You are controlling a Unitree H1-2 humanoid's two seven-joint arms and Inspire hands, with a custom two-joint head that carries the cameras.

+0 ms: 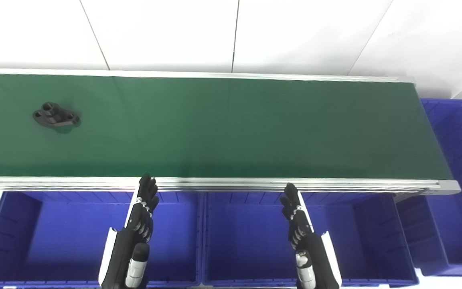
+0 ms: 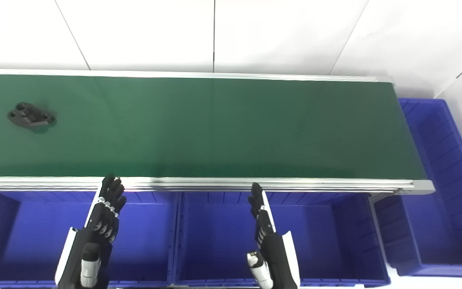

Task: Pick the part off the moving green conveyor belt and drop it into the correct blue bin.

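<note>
A black part point(image 1: 56, 117) with round holes lies on the green conveyor belt point(image 1: 231, 128) at the far left; it also shows in the right eye view point(image 2: 31, 114). My left hand point(image 1: 143, 208) is open and empty, fingers stretched out, hovering over the left blue bin point(image 1: 10, 241) with its fingertips at the belt's near rail. My right hand point(image 1: 297, 216) is open and empty over the middle blue bin point(image 1: 359, 241). Both hands are well to the right of the part.
A third blue bin point(image 1: 459, 160) stands past the belt's right end. An aluminium rail point(image 1: 231, 184) runs along the belt's near edge. White wall panels rise behind the belt.
</note>
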